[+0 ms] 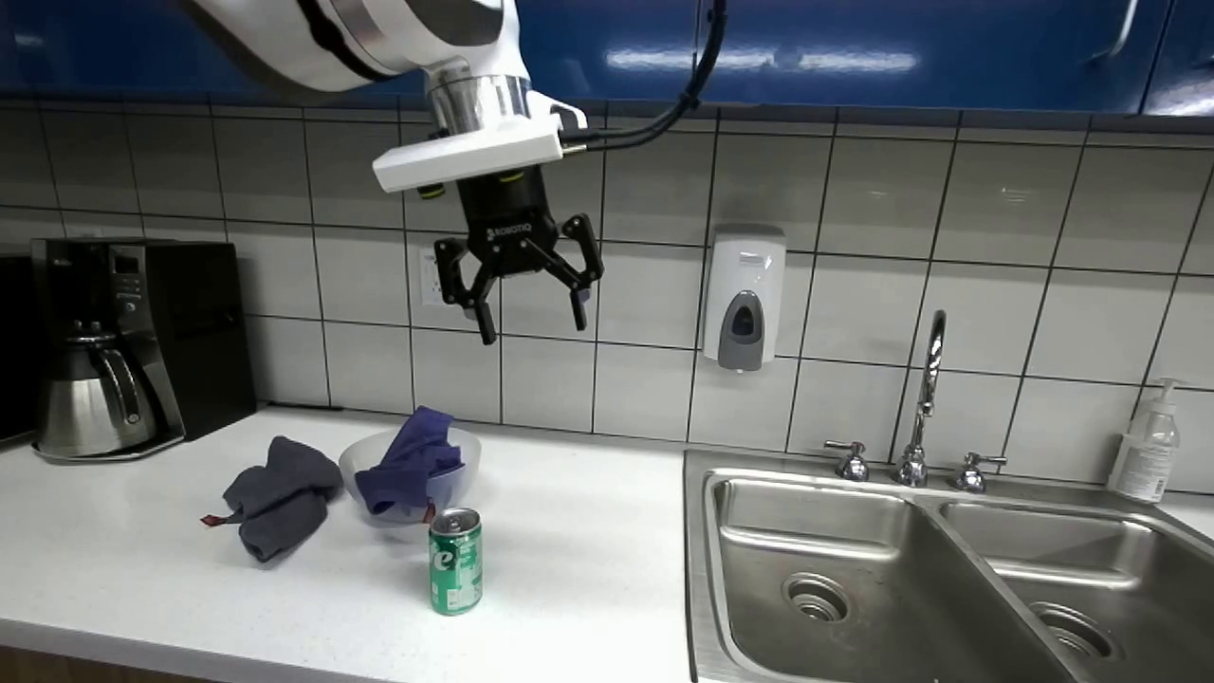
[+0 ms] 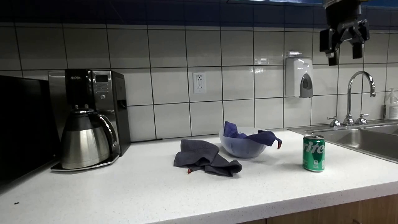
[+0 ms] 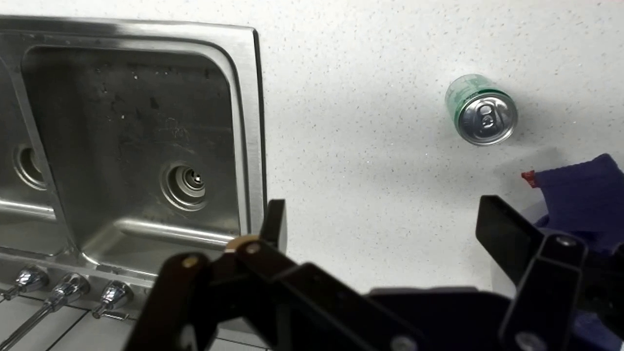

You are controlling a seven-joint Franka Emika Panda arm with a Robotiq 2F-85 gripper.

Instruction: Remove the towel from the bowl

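The arm [image 1: 427,52] is white, its collar [image 1: 479,104] silver, its cable [image 1: 690,98] and ROBOTIQ-lettered end effector [image 1: 533,329] black.

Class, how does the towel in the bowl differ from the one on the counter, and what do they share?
Colour: the bowl towel is purple; the counter towel is dark grey.
Place: the bowl towel drapes into the bowl and over its rim; the counter towel lies on the counter.
Both are rumpled and show a small red tab.
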